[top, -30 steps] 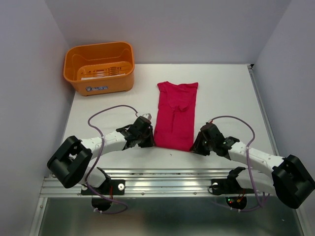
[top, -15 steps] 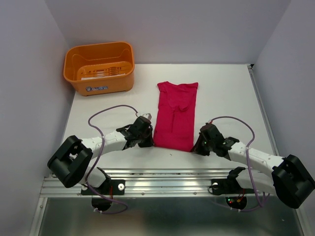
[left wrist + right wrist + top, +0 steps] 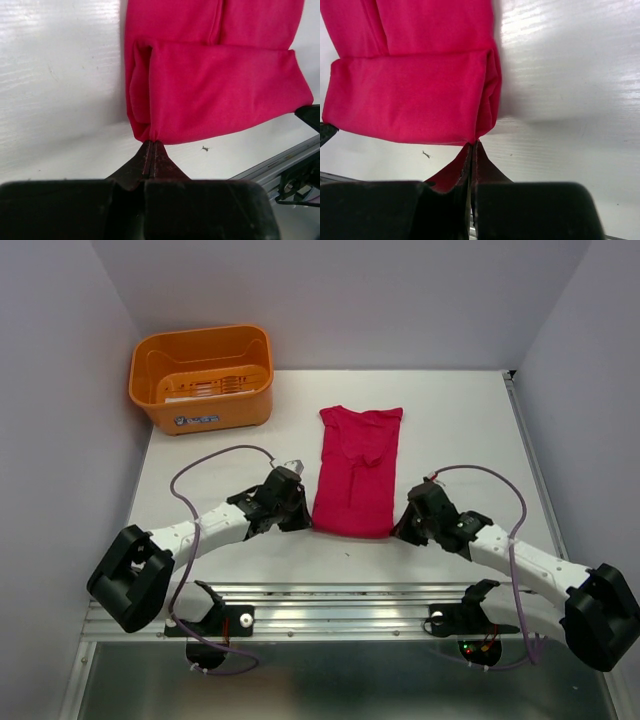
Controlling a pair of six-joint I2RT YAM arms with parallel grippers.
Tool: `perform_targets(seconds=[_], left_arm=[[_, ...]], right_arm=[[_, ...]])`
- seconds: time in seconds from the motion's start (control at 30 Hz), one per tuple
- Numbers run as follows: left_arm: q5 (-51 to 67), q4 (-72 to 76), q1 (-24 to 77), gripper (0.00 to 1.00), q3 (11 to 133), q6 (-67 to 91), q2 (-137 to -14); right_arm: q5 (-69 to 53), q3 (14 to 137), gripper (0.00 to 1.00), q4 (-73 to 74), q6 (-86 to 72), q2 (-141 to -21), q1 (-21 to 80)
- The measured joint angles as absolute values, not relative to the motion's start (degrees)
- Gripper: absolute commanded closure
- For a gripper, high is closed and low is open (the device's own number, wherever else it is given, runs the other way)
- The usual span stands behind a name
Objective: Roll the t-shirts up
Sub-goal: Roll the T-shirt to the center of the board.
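Compared with a second earlier, the left gripper (image 3: 306, 525) had gone from partly open to fully closed. Its jaws were pressed together on the near-left corner of the t-shirt (image 3: 357, 475), and the left wrist view showed the fabric pinched at the tips of the left gripper (image 3: 151, 146). Its arm had swung a little farther from the near edge. The t-shirt's near hem had drawn slightly away from that edge. In the wrist views the near end of the t-shirt (image 3: 215, 100) lay as a doubled band, turned over on itself. The right gripper (image 3: 399, 531) had likewise shut from partly open. It was clamped on the near-right corner, where the right wrist view showed the t-shirt (image 3: 410, 100) caught between the tips of the right gripper (image 3: 472, 146). The far end of the t-shirt had not shifted.

The t-shirt lay lengthwise near the middle of the white table (image 3: 220, 455), folded into a narrow strip with its collar end away from the arms. The orange basket (image 3: 210, 408) stood at the far-left corner, well apart from the t-shirt and unmoved. A small dark speck (image 3: 347, 552) sat on the table just in front of the hem. Purple cables (image 3: 215, 458) looped over each arm. A metal rail (image 3: 340, 608) ran along the near edge, and plain pale walls (image 3: 340, 300) closed in the left, back and right sides.
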State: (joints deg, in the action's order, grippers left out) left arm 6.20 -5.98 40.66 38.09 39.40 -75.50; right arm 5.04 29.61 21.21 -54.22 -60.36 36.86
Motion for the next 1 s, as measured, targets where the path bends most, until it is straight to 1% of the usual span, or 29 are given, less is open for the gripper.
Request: perform_targets(seconds=[0.33, 1.0], left_arm=[[6.98, -8.86, 38.26, 1.0, 44.53, 37.93, -76.77], [7.81, -11.64, 33.28, 1.0, 58.94, 33.28, -91.35]], right_arm=[[9.74, 36.12, 0.99, 23.2, -52.01, -63.7, 36.86], [18.09, 45.45, 0.99, 23.49, -48.82, -74.7, 36.84]])
